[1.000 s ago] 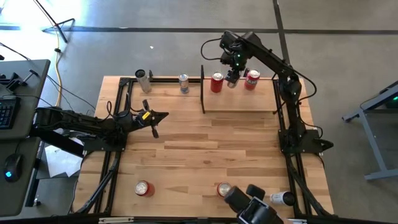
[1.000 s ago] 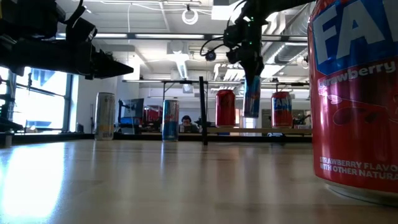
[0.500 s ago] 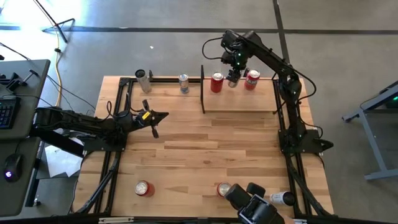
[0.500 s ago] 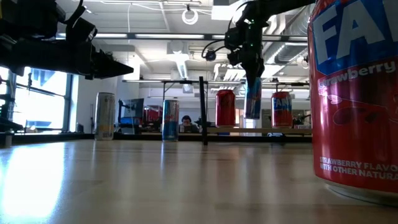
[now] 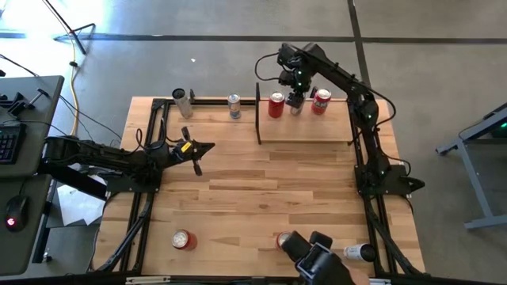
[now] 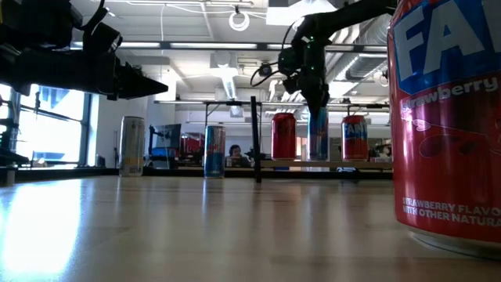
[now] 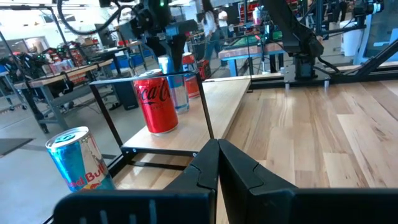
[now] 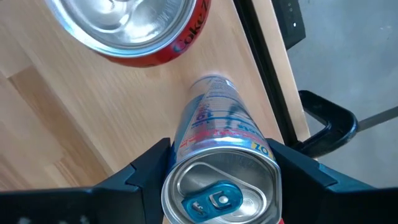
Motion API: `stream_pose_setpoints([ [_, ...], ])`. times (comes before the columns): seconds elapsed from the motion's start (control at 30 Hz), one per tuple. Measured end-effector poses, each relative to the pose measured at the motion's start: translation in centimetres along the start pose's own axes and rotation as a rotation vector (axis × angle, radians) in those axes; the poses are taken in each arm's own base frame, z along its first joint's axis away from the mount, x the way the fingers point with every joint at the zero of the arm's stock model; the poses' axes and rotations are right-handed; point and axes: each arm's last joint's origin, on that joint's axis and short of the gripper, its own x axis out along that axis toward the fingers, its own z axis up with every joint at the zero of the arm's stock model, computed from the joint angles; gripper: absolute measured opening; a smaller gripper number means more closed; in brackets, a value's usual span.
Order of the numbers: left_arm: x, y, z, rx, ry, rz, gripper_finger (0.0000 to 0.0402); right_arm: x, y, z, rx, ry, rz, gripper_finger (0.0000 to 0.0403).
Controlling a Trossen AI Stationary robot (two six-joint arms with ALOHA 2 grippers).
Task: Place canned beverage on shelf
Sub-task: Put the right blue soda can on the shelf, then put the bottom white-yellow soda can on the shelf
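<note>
Two red cans flanked the slim blue can, which stood upright on the shelf; the right gripper, directly above, clasped its top. The left gripper stayed shut, well away.

Grey concrete floor around the table, crossed by a dark seam. Dark desk off the table's left edge, carrying a keyboard and mouse. Yellow cable trailing over the floor. Beyond: bright window, ceiling light strips, workbenches.
</note>
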Motion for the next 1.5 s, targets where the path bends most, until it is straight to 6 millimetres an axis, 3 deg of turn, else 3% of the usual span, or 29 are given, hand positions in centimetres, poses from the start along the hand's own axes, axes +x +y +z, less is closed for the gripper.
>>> stream_pose_setpoints([
  [0.43,0.0,0.0,0.0,0.0,0.0,0.0,0.0,0.1,-0.1,0.0,0.04,0.009,-0.02,0.0215],
  [0.57,0.0,0.0,0.0,0.0,0.0,0.0,0.0,0.1,-0.1,0.0,0.076,0.018,-0.048,0.0276],
  [0.67,0.0,0.0,0.0,0.0,0.0,0.0,0.0,0.1,-0.2,0.0,0.081,0.022,-0.063,0.0301],
  [1.17,0.0,0.0,0.0,-0.001,0.0,0.0,0.0,-0.1,-0.1,-0.1,0.142,0.015,-0.06,0.0303],
  [1.37,0.0,0.0,0.0,-0.001,0.0,0.0,0.0,-1.5,0.1,-0.7,0.163,-0.02,-0.071,0.0303],
  [1.5,0.0,0.0,0.0,-0.001,0.0,0.0,0.0,-3.6,0.7,-1.5,0.18,-0.065,-0.107,0.0304],
])
